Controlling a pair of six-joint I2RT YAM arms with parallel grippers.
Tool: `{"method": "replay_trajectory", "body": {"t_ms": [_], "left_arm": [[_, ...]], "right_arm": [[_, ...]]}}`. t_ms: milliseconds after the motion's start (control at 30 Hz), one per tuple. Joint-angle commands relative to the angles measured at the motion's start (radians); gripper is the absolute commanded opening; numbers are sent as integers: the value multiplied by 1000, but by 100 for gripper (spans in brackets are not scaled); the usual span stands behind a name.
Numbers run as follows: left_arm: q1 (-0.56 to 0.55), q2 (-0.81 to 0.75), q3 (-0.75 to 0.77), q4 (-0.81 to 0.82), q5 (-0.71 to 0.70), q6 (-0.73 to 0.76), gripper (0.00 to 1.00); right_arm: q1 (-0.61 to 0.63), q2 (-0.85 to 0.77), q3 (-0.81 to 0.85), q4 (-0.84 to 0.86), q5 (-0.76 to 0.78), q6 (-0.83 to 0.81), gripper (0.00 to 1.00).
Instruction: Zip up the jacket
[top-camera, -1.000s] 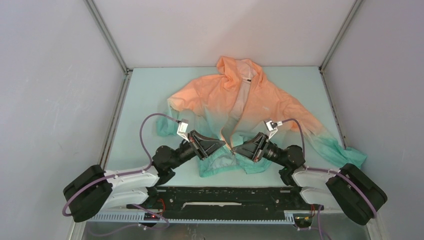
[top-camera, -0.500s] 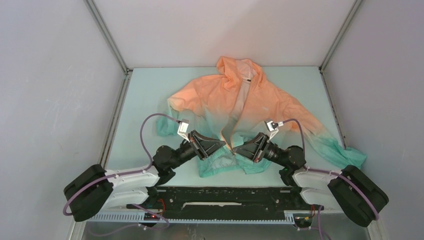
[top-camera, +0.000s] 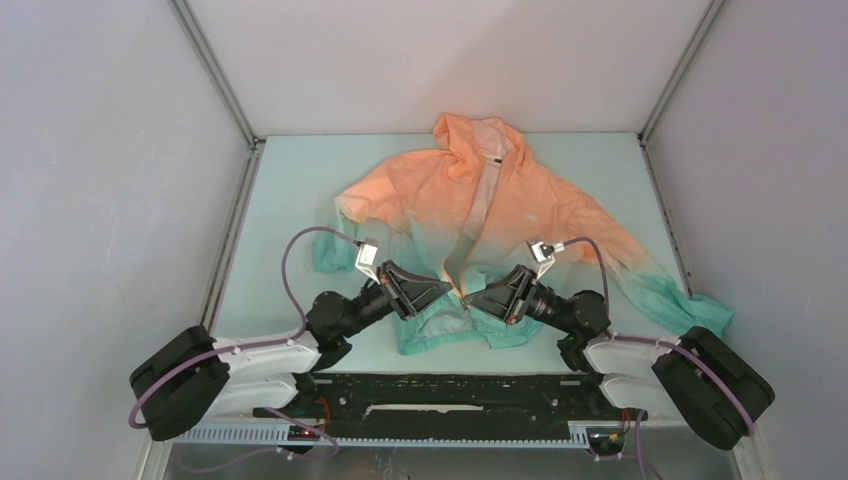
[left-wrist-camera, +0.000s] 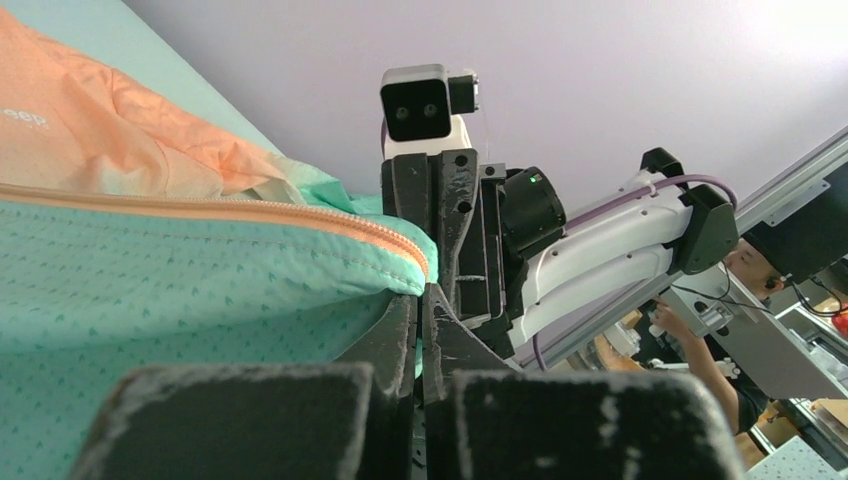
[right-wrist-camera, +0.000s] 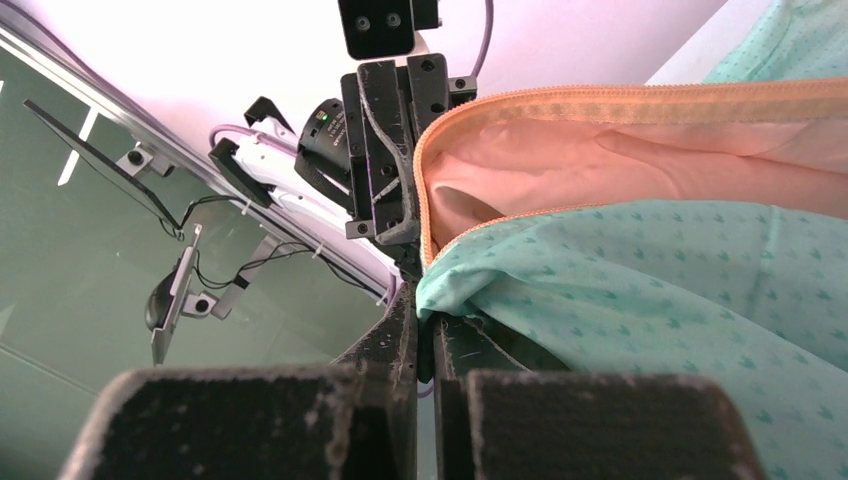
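Top external: both arms meet at the open windbreaker jacket (top-camera: 470, 215) hem.
Left end effector (top-camera: 452, 291) and right end effector (top-camera: 470, 297) each pinch a zipper edge.

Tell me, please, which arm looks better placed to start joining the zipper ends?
Neither clearly: the left gripper and right gripper meet at the jacket hem, each shut on a front edge by the zipper.

Thin peach-to-mint hooded windbreaker jacket (top-camera: 500, 215), unzipped
Spread flat front-up on the table, hood far, mint hem bunched nearest the arms.
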Motion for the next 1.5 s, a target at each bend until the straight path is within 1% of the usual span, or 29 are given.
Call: {"method": "replay_trajectory", "body": {"t_ms": [0, 67, 133, 433, 667, 800, 1100, 1467], "left_arm": [[-5, -81, -16, -8, -12, 33, 0], [-5, -107, -3, -57, -10, 51, 0], [-5, -110, 0, -69, -4, 53, 0], [-5, -76, 1, -35, 9, 42, 0], [-5, -29, 6, 16, 23, 23, 0], [-5, -35, 6, 14, 22, 23, 0], [-5, -86, 9, -46, 13, 44, 0], [-7, -65, 17, -22, 24, 34, 0]], "right_arm": [[-16, -30, 13, 62, 5, -5, 0], [-21, -35, 9, 62, 2, -1, 0], [-17, -32, 14, 62, 2, 0, 0], [-10, -50, 29, 62, -7, 1, 0], [0, -27, 35, 62, -10, -2, 0], [-1, -23, 28, 62, -10, -5, 0], [-4, -25, 20, 62, -8, -4, 0], [5, -21, 29, 62, -13, -3, 0]]}}
